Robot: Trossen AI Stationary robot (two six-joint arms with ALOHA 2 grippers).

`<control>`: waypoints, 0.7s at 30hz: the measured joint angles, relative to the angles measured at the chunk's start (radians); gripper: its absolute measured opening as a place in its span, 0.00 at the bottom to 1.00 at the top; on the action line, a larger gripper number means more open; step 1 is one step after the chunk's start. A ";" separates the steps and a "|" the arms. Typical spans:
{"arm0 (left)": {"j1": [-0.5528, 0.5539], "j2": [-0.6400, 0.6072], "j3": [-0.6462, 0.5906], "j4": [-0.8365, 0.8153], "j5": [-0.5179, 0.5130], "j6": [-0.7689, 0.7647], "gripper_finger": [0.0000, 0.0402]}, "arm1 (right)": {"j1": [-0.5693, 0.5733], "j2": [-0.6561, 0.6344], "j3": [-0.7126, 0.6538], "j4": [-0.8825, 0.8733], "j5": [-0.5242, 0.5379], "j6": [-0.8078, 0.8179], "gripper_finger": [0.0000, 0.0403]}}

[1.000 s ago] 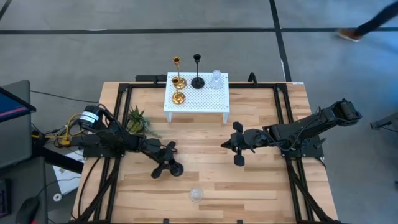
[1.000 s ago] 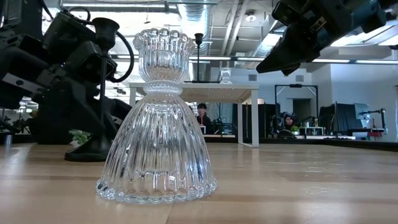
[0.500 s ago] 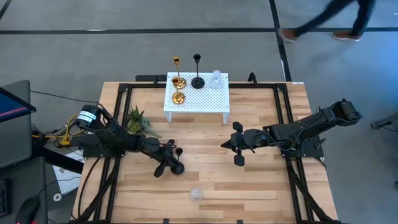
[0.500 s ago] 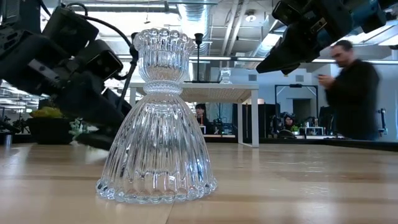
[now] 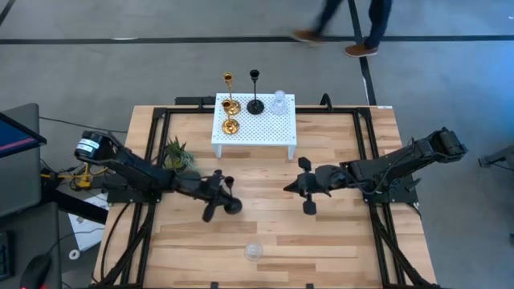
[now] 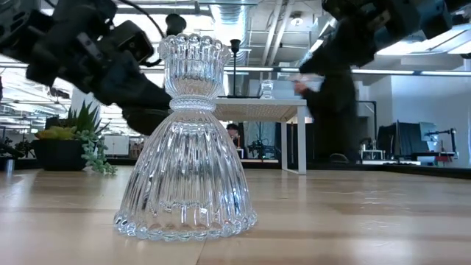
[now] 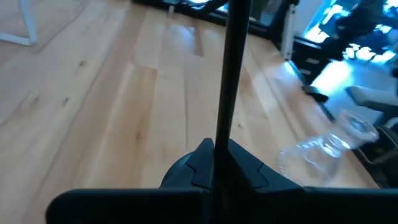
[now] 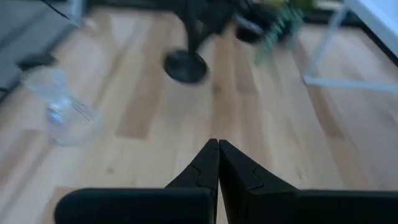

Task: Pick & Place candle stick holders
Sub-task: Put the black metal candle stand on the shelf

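A black candle stick holder [image 5: 232,205] hangs tilted above the table's middle, and my left gripper [image 5: 222,195] is shut on its thin stem [image 7: 227,93]. Its round base [image 8: 185,65] is off the wood. A clear glass holder [image 5: 253,251] stands on its wide base near the table's front edge and fills the low view [image 6: 185,140]. On the white stand [image 5: 265,128] at the far side stand two gold holders [image 5: 230,112], a black one [image 5: 255,103] and a clear one [image 5: 279,102]. My right gripper [image 5: 288,186] hovers shut right of centre, holding nothing. My left gripper pinches the black holder's thin stem [image 7: 219,146] between its two fingers, above the base. The fingers come nearly level from the table's left and lie across the stem. The holder is lifted clear of the table and tilted, with its base [image 6: 143,118] low and its cup [image 6: 175,23] high.
A small green plant [image 5: 177,154] stands beside the left arm, near the white stand's left legs. Black frame rails [image 5: 157,160] run along the table's left and right sides. A person walks across the floor beyond the far edge [image 5: 353,24].
My left gripper has shut on the black holder's stem and risen, rolling as it went. The holder, which stood upright on the table, now hangs tilted and clear of the wood, a little nearer the far edge. My right gripper has stayed in place.
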 joint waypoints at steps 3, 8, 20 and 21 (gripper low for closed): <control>0.011 -0.003 0.065 -0.099 -0.004 0.001 0.04 | -0.018 0.000 0.000 0.063 -0.060 -0.012 0.00; 0.019 0.003 0.174 -0.184 -0.005 0.098 0.04 | -0.046 0.000 0.000 0.091 -0.074 -0.028 0.00; 0.114 0.020 0.273 -0.209 -0.041 0.207 0.04 | -0.112 0.000 0.000 0.259 -0.074 -0.059 0.02; 0.125 0.026 0.276 -0.209 -0.042 0.207 0.04 | -0.117 0.000 0.000 0.267 -0.074 -0.068 0.03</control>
